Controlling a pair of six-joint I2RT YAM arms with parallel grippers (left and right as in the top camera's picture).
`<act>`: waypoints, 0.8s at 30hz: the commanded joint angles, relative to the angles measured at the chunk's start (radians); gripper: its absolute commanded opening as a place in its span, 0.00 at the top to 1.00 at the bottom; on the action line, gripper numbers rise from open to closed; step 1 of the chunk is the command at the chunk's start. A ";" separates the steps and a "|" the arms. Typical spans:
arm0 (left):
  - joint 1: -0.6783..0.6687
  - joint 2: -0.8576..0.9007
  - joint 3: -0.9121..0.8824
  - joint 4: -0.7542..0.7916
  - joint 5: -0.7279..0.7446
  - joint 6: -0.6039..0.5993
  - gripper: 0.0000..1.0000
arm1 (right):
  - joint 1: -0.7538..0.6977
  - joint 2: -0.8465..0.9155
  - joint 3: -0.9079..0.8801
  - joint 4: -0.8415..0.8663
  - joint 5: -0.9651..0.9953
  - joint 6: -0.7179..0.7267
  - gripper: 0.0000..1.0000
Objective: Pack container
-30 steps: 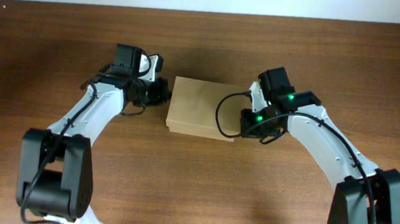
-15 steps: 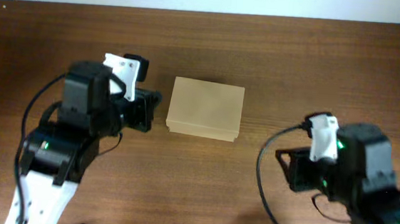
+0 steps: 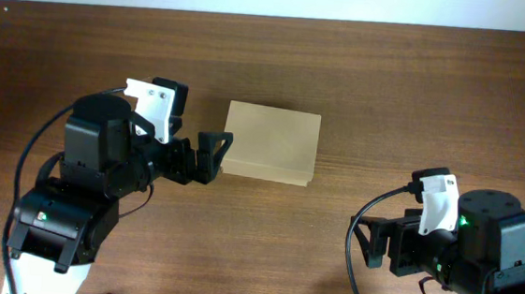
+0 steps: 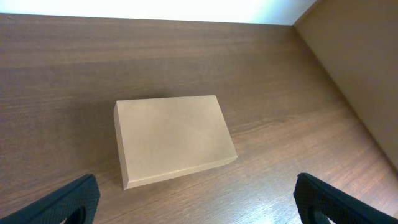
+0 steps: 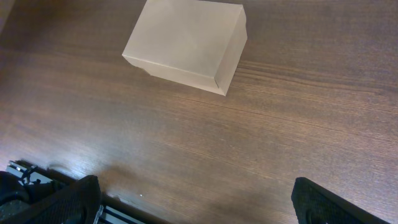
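Note:
The container (image 3: 270,143) is a plain tan cardboard box lying flat on the wooden table with its lid down. It also shows in the left wrist view as the container (image 4: 174,140) and in the right wrist view as the container (image 5: 183,43). My left gripper (image 3: 207,155) hangs above the table just left of the box, open, with nothing between its fingers (image 4: 65,202). My right gripper (image 3: 373,252) is raised at the near right, well away from the box, open and empty, its fingertips (image 5: 345,202) far apart.
The brown wooden table (image 3: 416,103) runs to a pale wall strip at the back. A tan panel (image 4: 357,74) rises at the right of the left wrist view. The table's near edge and a dark frame (image 5: 31,180) show at the lower left of the right wrist view.
Both grippers were shut against the box's left and right sides. They have pulled away, risen toward the camera and opened wide. The box has stayed in place.

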 commanded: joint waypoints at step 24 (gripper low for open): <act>0.113 -0.944 -0.859 0.178 -0.304 0.188 0.00 | 0.007 0.002 0.010 0.001 0.013 -0.003 0.01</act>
